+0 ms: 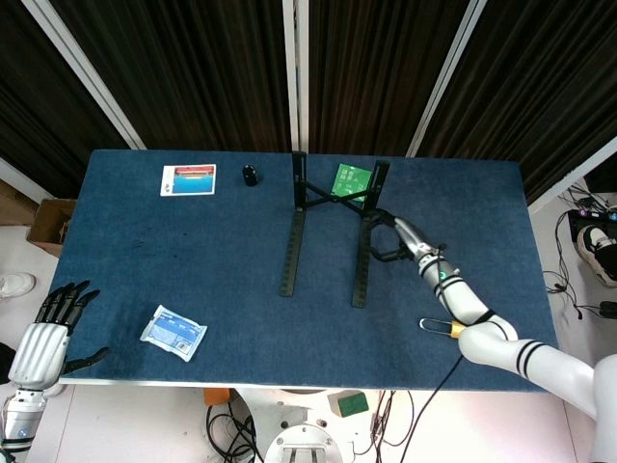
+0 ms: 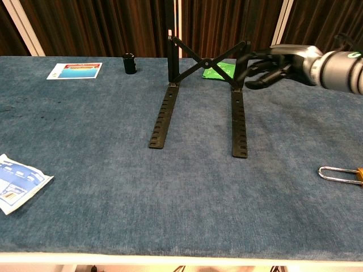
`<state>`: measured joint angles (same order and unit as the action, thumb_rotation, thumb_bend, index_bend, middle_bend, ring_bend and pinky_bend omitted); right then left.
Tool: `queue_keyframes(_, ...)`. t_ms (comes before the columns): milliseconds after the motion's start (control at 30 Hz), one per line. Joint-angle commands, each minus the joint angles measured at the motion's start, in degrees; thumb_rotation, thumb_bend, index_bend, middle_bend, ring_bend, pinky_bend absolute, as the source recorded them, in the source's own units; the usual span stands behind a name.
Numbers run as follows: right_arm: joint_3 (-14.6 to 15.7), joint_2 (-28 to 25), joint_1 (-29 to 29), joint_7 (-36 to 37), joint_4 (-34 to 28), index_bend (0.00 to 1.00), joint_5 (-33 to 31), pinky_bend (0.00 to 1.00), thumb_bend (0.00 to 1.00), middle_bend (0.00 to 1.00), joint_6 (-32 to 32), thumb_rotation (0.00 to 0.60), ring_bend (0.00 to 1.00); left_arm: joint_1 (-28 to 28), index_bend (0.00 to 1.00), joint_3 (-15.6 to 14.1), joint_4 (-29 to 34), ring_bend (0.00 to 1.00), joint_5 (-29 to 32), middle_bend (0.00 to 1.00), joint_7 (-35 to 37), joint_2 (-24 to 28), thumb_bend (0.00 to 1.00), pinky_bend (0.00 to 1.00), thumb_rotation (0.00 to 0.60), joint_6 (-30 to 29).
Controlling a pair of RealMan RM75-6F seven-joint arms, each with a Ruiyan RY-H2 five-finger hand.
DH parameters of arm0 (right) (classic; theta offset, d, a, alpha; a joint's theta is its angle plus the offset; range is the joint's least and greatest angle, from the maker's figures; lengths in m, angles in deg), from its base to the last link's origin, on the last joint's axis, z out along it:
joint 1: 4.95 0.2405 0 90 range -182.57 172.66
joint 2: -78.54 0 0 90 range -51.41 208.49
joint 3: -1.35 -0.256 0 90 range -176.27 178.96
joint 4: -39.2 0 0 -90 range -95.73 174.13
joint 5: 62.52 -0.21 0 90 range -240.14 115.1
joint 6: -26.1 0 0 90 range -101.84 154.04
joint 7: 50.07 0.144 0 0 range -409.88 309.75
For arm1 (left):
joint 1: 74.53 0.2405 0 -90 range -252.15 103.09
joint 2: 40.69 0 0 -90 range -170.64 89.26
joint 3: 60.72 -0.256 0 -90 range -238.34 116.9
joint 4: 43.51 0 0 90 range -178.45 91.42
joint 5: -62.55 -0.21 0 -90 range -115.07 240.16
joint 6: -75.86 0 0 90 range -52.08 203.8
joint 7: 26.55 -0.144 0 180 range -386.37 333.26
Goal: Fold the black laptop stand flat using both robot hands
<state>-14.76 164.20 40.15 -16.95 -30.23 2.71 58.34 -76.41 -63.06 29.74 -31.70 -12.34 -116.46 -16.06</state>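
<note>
I am working in what looks like a robot test room, because I see a table with a blue cloth top, dark curtains behind it, and loose cables and a cardboard box on the floor.

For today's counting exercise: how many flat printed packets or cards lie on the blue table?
3: a red-and-blue card at the far left, a green packet behind the laptop stand, partly hidden by it, and a white-and-blue packet near the front left edge.
</note>
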Motion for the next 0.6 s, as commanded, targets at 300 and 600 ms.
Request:
queue_keyframes(300,-3.9,-3.6,0.5,-12.0,-2.0,0.00,-14.5,0.00,0.00,0.04,7.0,0.600,0.00,0.1,0.16,-0.2,1.1,0.01,-0.6,0.07,-1.2,0.4,0.11,0.09,0.600,-0.7)
queue_keyframes(600,-8.7,2.3,6.4,-10.9,2.1,0.00,-12.7,0.00,0.00,0.04,6.0,0.600,0.00,1.3,0.16,-0.4,2.2,0.01,0.2,0.07,-2.1,1.0,0.11,0.09,0.600,-1.4)
